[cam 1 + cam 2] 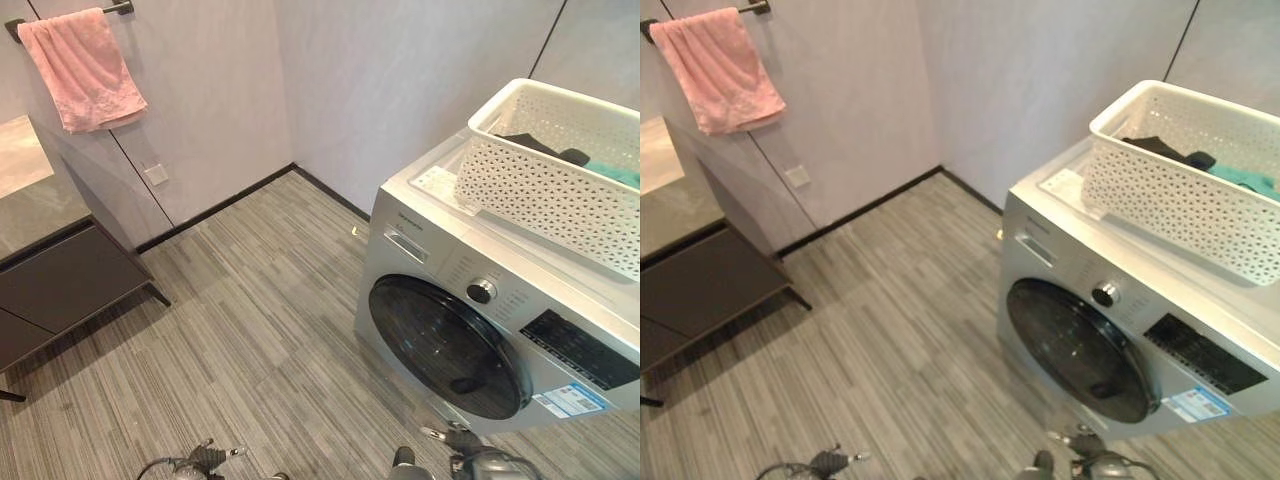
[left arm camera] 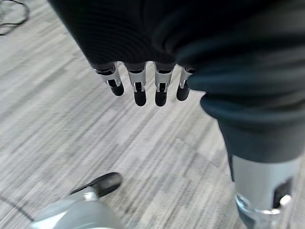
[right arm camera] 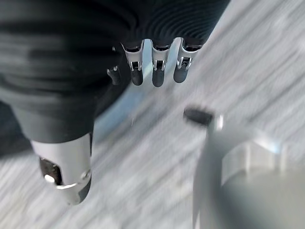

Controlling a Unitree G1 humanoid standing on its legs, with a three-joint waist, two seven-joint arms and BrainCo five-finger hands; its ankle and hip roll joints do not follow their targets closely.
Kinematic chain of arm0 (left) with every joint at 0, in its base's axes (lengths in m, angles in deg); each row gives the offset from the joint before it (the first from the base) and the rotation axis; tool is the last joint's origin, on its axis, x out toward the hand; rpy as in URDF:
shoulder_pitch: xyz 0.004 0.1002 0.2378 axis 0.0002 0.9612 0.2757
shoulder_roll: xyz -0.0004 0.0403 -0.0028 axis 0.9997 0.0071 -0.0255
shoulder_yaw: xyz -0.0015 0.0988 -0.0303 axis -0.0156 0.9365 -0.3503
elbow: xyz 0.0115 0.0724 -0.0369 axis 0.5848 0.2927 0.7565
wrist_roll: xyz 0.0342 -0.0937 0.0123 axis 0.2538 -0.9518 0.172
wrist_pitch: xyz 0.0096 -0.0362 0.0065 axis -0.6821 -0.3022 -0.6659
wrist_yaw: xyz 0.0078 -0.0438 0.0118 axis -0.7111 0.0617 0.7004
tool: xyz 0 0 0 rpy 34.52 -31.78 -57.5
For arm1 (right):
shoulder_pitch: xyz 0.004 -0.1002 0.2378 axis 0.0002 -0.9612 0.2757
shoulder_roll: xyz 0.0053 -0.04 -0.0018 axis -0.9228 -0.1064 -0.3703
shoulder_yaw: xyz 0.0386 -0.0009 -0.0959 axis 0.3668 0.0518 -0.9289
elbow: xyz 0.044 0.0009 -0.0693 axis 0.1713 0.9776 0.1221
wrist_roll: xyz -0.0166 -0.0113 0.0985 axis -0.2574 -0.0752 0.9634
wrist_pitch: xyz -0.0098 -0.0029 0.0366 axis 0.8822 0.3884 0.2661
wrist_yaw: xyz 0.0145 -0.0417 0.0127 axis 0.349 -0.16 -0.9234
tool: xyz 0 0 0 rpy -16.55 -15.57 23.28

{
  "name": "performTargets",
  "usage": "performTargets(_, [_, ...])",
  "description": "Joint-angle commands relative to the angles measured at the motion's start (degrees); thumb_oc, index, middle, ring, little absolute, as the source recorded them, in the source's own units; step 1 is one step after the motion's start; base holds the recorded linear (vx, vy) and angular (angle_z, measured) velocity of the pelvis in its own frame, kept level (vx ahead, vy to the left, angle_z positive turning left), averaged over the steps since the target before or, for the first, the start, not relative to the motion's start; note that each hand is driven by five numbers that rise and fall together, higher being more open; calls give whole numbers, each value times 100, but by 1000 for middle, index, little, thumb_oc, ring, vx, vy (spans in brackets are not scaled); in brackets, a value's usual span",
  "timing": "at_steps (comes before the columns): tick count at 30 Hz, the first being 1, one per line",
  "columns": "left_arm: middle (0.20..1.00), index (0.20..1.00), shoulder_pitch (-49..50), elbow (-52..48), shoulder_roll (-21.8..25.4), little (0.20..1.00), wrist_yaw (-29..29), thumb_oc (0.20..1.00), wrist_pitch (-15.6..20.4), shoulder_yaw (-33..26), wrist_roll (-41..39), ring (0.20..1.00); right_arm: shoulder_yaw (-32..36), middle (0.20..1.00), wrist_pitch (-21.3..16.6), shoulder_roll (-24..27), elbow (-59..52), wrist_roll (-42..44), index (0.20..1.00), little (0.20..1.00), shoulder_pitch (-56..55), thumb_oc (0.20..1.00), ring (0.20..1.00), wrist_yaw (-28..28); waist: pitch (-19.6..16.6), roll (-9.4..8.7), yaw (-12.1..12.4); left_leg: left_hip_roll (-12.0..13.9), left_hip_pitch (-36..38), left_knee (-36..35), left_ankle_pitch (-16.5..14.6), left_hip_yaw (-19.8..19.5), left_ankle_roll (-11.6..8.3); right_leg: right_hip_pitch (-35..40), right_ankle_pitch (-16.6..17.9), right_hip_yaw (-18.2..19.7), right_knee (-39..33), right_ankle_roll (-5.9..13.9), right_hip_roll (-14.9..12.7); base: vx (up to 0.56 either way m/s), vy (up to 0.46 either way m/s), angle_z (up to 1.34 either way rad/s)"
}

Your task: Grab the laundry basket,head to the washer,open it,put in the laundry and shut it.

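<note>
Laundry basket, white and perforated, sits on the washer's top with dark and teal laundry inside; round door closed. Grey plank floor, pink towel on wall rail. Left hand and right hand hang low, fingers relaxed, holding nothing.

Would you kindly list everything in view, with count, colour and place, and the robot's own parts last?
Washer: one, silver with a dark round door, shut, on the right by the wall.
Basket: one, white, on top of the washer.
Laundry: a few pieces, black and teal, inside the basket.
Towel: one, pink, hanging on a wall rail at upper left.
Cabinet: one, dark, low, at the left wall.
Floor: grey striped planks.
Left hand: fingers relaxed, holding nothing, hanging above the floor.
Right hand: fingers relaxed, holding nothing, hanging above the floor.
</note>
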Motion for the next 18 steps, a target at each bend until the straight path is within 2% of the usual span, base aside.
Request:
performTargets(1, [1000, 1000, -147, 98, 109, 1000, 26, 1000, 164, -133, 96, 1000, 59, 1000, -159, 213, 55, -298, 1000, 1000, 83, 1000, 1000, 253, -209, -202, 124, -143, 59, -26, -246, -16, 208, 104, -189, -160, -415, 7, -35, 18, -137, 0])
performTargets(5, [1000, 1000, -55, -150, 62, 1000, 24, 1000, 225, -99, 165, 1000, -63, 1000, -183, 591, -381, -789, 1000, 1000, 195, 1000, 1000, 367, -189, -147, 175, -58, 120, -164, -171, -41, 174, 106, -266, -222, -415, 5, 7, -2, -62, 0])
performTargets(9, [1000, 1000, -82, -227, 23, 1000, 9, 1000, 229, -5, 129, 1000, -260, 1000, -153, 705, -559, -904, 1000, 1000, 525, 1000, 1000, 327, -102, -133, 216, -30, 98, -195, -108, -48, 157, 70, -249, -240, -415, -8, 18, -40, -29, 1])
performTargets(12, [1000, 1000, -126, -252, -13, 1000, 56, 1000, 224, 122, 160, 1000, -185, 1000, -232, 819, -1027, -509, 1000, 1000, 878, 1000, 1000, 374, 95, -124, 185, -1, -4, -172, -51, -56, 122, 6, -216, -248, -415, -38, 18, -81, -12, 4])
performTargets(18, [1000, 1000, -117, -363, -148, 1000, 53, 1000, 260, 414, 118, 1000, 19, 1000, -453, 1023, -922, 226, 1000, 1000, 1701, 1000, 1000, 629, 506, -67, 187, 16, -279, -9, -44, -21, 132, -245, -93, -236, -414, -53, -7, -86, -2, 0])
